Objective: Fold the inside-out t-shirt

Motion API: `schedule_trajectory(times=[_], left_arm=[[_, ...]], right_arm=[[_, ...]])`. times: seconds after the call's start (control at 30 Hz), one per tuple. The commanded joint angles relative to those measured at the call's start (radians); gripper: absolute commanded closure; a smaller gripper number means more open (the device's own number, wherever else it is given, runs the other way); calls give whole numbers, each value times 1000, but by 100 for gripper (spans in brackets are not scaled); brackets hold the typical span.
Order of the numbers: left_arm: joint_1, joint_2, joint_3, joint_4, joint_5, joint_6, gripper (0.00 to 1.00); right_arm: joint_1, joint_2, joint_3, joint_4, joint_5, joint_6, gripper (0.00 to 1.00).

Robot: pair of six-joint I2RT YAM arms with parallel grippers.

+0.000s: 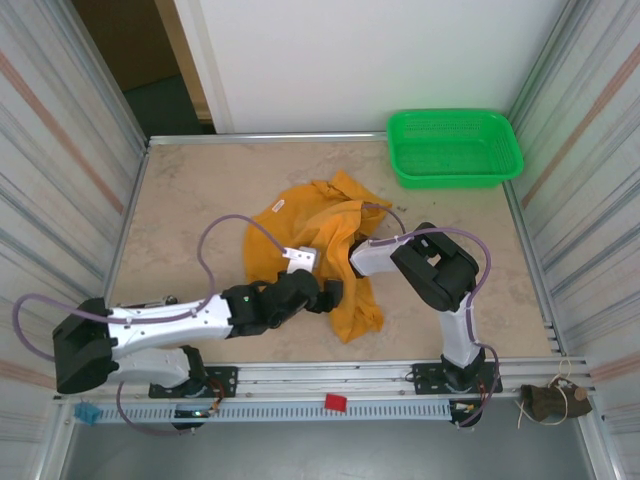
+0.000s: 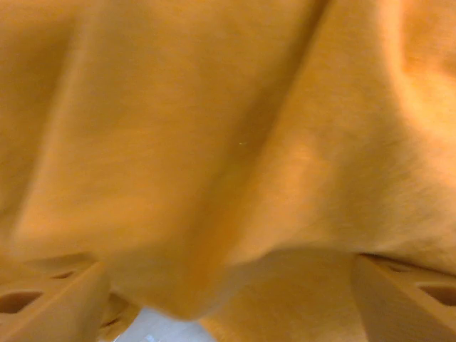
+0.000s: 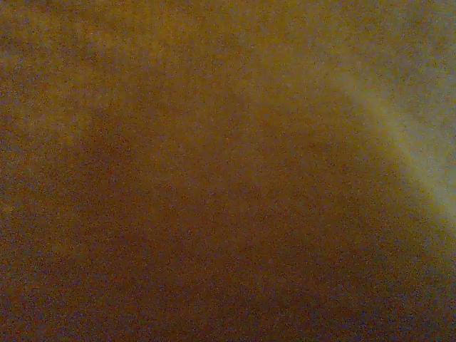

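Inside-out t-shirt (image 1: 320,250) is lying crumpled on the table (image 1: 190,200), bunching right at both sets of jaws. One long lobe is trailing to the near side of them and the rest is spreading out beyond them. Left arm (image 1: 170,320) is reaching in low from the left, right arm (image 1: 440,270) is bending in from the right, both ends meeting at the cloth. Green basket (image 1: 455,147) is sitting well beyond the right jaws, apart from the shirt. Left gripper (image 1: 332,292) is standing with jaws wide: in the wrist view its fingers (image 2: 50,299) are showing at the two bottom corners, with a fold of orange cloth hanging across the gap between them. Right gripper is sitting buried in the cloth, its wrist view showing dark fabric pressed close, so can't tell how its jaws are standing. White tag (image 1: 279,206) is showing on the shirt's far-left edge, beyond the left jaws.
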Motion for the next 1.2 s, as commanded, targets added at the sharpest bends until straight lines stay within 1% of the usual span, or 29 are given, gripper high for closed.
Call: schedule_trajectory(times=[0.0, 0.03, 0.07, 0.1, 0.17, 0.2, 0.23, 0.3, 0.4, 0.5, 0.63, 0.77, 0.87, 0.97, 1.07, 1.17], left_arm=[[16, 55, 12, 167, 66, 56, 8], [21, 81, 22, 178, 86, 58, 9], [24, 102, 32, 189, 99, 61, 12], [27, 121, 43, 194, 108, 65, 21], [36, 142, 69, 193, 141, 79, 57], [38, 139, 80, 185, 146, 87, 80], [37, 129, 92, 168, 147, 93, 100], [38, 92, 120, 126, 155, 110, 100], [38, 34, 173, 84, 199, 145, 100], [38, 6, 254, 58, 272, 179, 100], [35, 9, 359, 52, 373, 211, 100], [31, 11, 420, 64, 427, 226, 100], [27, 3, 443, 83, 447, 227, 100], [25, -3, 459, 99, 472, 225, 100], [25, -4, 469, 84, 467, 233, 100], [27, -15, 463, 100, 465, 228, 100]], right_arm=[[14, -15, -25, -55, 7, 21, 56], [14, -17, -25, -55, 6, 21, 56], [14, -18, -25, -55, 7, 21, 56], [14, -20, -27, -58, 7, 21, 56], [13, -27, -29, -63, 10, 20, 56], [10, -29, -30, -72, 11, 20, 56], [7, -31, -30, -79, 11, 21, 56], [-2, -33, -31, -92, 9, 21, 56], [-15, -29, -25, -119, 5, 23, 54], [-25, -18, -4, -160, -5, 24, 48], [-29, 4, 31, -216, -13, 24, 41], [-32, 23, 48, -232, -23, 36, 34], [-34, 31, 68, -250, -29, 32, 31], [-32, 40, 102, -291, -34, 13, 24], [-20, 49, 162, -398, -19, -9, 16], [-11, 75, 262, -569, 8, -14, 15]])
